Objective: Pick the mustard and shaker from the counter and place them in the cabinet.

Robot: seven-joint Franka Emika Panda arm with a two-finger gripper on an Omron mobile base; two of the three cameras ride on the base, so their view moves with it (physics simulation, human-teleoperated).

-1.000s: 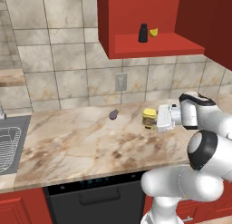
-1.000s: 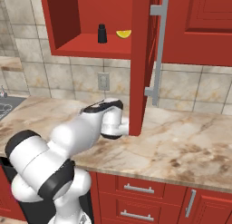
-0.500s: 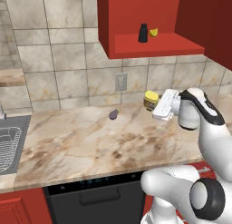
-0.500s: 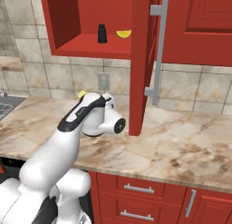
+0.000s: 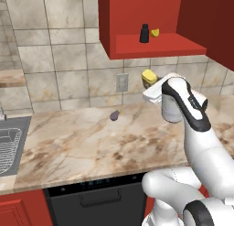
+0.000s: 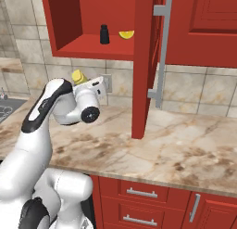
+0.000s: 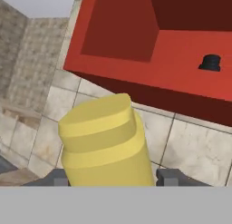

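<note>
Mustard (image 7: 106, 143) held between the two dark fingertips (image 7: 170, 177) of the gripper (image 7: 108, 177), smooth yellow cylinder with a narrower stepped cap, lifted off the veined marble counter (image 5: 91, 142) and raised in front of the square beige wall tiles (image 5: 68, 60). Gripper closed on both sides of the bottle. Above, glossy red cabinet (image 6: 92, 19) with open niche; inside, small black tapered shaker (image 6: 105, 34) standing upright beside a yellow lemon wedge (image 6: 126, 34). Small purple eggplant-shaped piece (image 5: 114, 115) lying on the counter.
</note>
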